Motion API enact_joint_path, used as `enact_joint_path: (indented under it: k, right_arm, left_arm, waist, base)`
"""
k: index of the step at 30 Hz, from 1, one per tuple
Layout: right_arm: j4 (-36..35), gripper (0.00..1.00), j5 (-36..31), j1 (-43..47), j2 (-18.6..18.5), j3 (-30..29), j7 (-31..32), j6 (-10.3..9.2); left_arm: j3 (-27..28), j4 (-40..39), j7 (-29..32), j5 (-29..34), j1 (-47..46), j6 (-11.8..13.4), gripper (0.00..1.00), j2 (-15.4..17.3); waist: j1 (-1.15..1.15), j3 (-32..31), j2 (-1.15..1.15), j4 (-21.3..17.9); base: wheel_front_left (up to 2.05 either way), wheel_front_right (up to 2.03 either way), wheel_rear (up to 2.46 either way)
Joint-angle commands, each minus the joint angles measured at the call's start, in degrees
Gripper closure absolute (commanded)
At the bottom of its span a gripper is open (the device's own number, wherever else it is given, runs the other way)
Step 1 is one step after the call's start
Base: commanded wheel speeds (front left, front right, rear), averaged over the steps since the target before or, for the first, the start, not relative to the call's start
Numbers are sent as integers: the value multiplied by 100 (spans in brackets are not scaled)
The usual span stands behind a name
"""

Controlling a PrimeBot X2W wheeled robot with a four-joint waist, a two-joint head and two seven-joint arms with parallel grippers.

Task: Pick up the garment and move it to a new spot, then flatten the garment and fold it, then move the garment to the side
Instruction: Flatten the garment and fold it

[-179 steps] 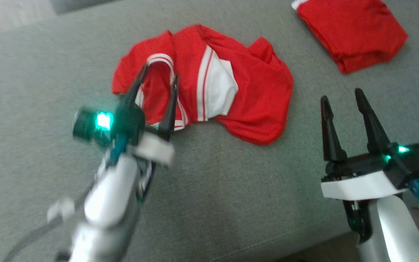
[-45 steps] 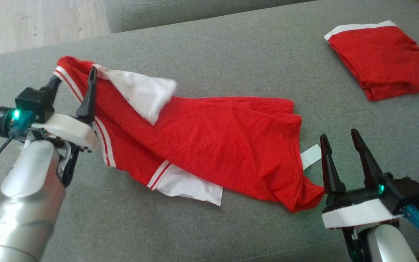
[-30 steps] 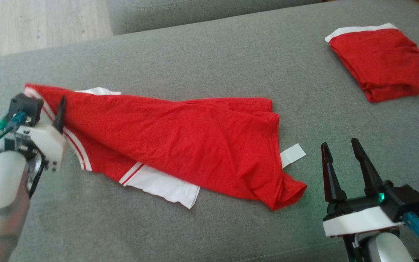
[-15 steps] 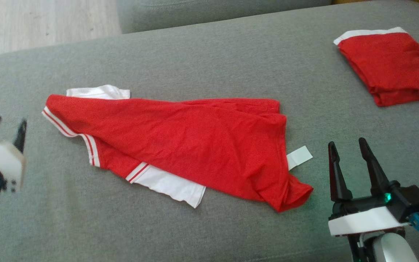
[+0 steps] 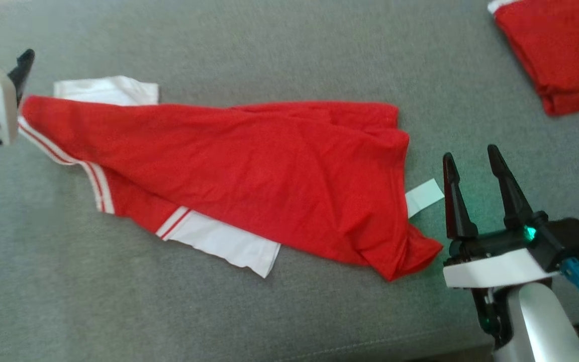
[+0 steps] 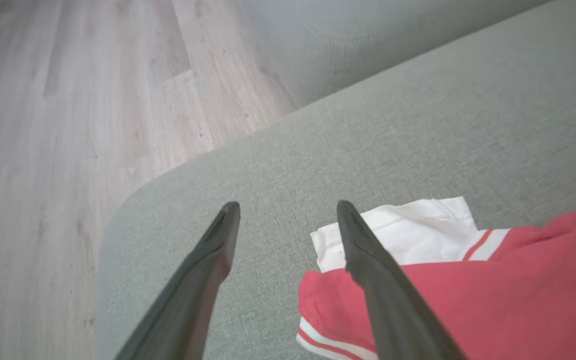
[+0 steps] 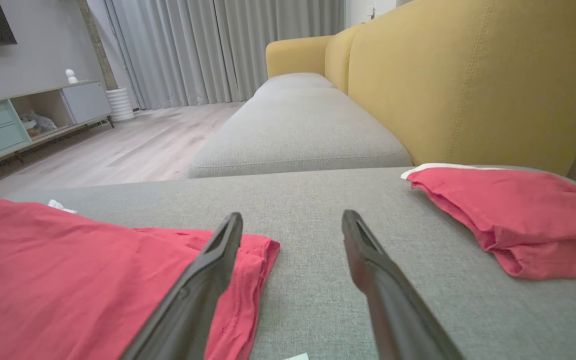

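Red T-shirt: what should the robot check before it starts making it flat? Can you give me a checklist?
1. Check the left gripper is open and empty: ok.
2. Check the right gripper is open and empty: ok.
3. Check the red T-shirt lies on the grey cushion: ok.
4. Check the T-shirt is spread flat: not ok. It is creased, two white sleeves poke out from under the body, and the hem is bunched near the right gripper.
5. Check the folded red garment lies apart from the T-shirt: ok.
6. Check whether the T-shirt lies front up or back up: cannot tell.
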Motion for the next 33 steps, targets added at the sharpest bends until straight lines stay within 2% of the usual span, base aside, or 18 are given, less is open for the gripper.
enact_joint_path:
  k: [1, 5, 8, 24, 31, 32, 33]
  right_arm:
    - [-185, 0, -10, -111, -29, 154, -36, 39]
    - [-182, 0, 46, -199, -29, 184, -36, 39]
    - [-194, 0, 102, -250, -29, 201, -36, 39]
    - [-232, 0, 302, -407, -29, 226, -36, 39]
    - [-234, 0, 315, -421, -29, 175, -36, 39]
    - [-235, 0, 313, -424, -29, 170, -36, 39]
    - [-234, 0, 311, -428, -29, 163, -36, 39]
  left_arm:
    - [143, -36, 319, -78, -377, -31, 0, 350]
    - [-21, 187, 1072, -316, -600, -66, 0, 549]
    - [-101, 191, 1342, -457, -639, -77, 0, 727]
    - [-175, 130, 1542, -835, -652, -84, 0, 906]
    - [-56, 305, 1589, -1017, -614, 39, 0, 934]
    - [-38, 315, 1619, -1076, -599, 42, 14, 914]
    - [-16, 326, 1657, -1145, -586, 42, 58, 897]
  waist:
    - [-1, 296, 0, -157]
    - [-1, 468, 0, -294]
    - [-1, 576, 0, -382]
    - [-1, 933, 0, -578]
    - [-1, 1000, 0, -639]
    - [-1, 1005, 0, -640]
    - [-1, 1010, 0, -640]
  base:
    - [0, 0, 0]
    - [0, 0, 0]
    - [0, 0, 0]
    - [0, 0, 0]
    - [0, 0, 0]
    - [0, 0, 0]
    - [0, 0, 0]
